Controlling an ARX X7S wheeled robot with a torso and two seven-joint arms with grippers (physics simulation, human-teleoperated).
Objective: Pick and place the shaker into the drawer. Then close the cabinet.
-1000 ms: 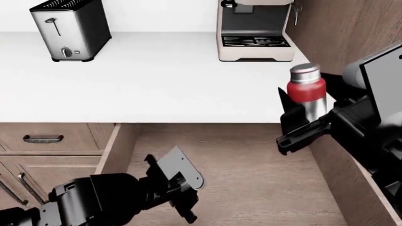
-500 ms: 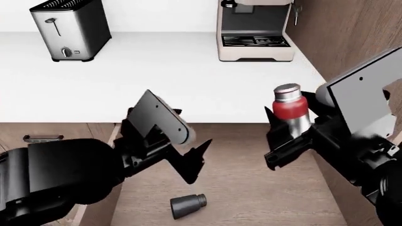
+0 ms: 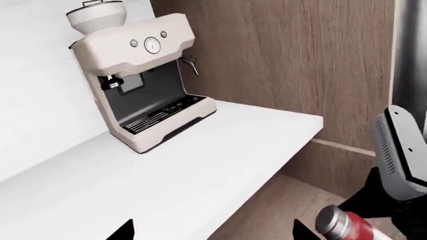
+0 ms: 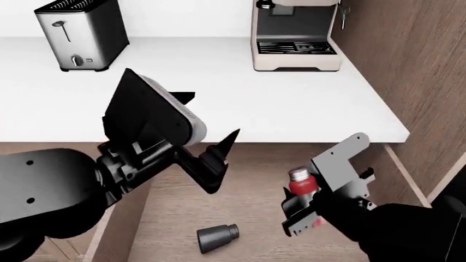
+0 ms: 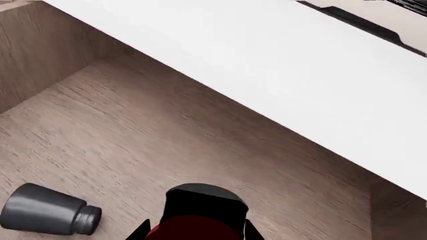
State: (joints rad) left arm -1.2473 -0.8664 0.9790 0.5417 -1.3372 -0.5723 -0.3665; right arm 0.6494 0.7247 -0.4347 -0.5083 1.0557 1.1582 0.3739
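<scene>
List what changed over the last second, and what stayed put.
The right end effector, still shut on the shaker, carried it from above the counter edge down into the open drawer. The left end effector rose from low in the drawer to counter height, uncovering the dark grey cylinder lying there. Toaster and coffee machine stayed.

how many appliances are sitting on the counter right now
2. A toaster stands at the counter's far left near the wall, and an espresso machine at the far right beside the wooden panel. The left arm hides some counter, so more may be unseen.
</scene>
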